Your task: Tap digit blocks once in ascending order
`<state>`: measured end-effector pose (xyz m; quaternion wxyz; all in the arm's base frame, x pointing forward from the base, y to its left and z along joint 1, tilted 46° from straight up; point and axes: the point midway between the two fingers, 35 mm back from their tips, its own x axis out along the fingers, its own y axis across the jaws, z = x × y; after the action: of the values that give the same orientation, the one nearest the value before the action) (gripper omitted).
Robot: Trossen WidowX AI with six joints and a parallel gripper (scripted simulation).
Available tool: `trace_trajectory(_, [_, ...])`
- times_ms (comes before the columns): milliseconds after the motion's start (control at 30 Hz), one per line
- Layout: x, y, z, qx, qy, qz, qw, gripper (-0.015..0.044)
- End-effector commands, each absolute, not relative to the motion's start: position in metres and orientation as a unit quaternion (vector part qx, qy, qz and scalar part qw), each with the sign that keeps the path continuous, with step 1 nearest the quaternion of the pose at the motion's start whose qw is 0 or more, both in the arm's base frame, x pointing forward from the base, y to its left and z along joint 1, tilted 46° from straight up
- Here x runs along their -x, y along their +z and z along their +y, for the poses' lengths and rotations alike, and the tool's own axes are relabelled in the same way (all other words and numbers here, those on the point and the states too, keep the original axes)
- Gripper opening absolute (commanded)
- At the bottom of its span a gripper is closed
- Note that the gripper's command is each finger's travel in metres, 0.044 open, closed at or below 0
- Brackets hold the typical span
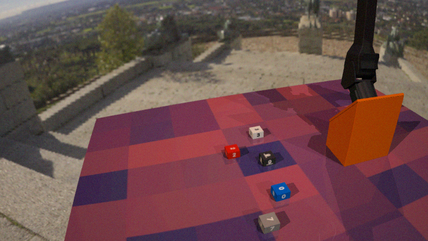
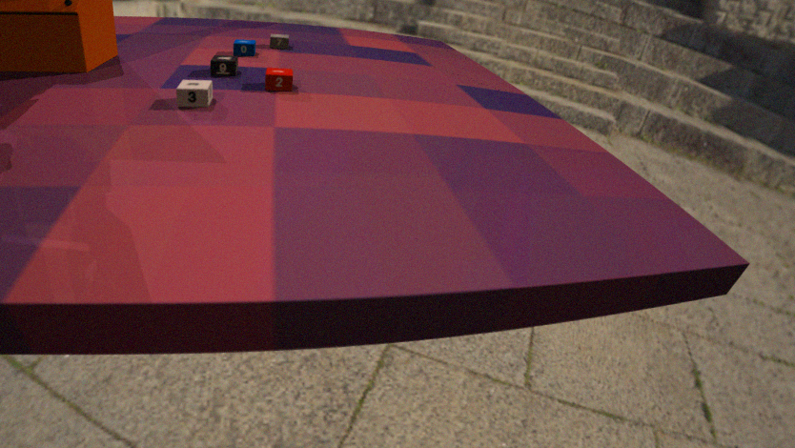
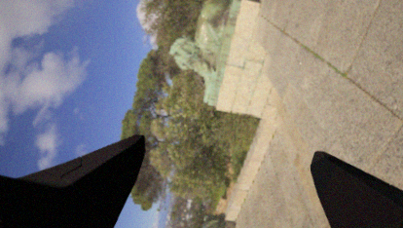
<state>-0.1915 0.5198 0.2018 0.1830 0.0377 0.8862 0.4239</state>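
While your gripper's fingers stand wide apart, aimed away over the paving, the blue block [image 1: 280, 192] [image 2: 244, 48] marked 0, likely first, sits between the grey block [image 1: 269, 222] [image 2: 278, 41] and the black block [image 1: 267, 158] [image 2: 224, 66]

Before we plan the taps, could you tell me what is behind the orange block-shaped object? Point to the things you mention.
Behind the orange object [image 1: 372, 128] [image 2: 100, 38], the top view shows part of the black arm [image 1: 364, 36]; whatever its panels cover cannot be seen.
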Motion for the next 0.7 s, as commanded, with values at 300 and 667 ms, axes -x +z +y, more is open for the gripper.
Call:
trace_trajectory(300, [0.023,0.167,0.534,-0.139,0.396,0.815,0.399,0.0400])
trace_trajectory(667, [-0.167,0.129,0.456,-0.154,0.282,0.711,0.626,0.0400])
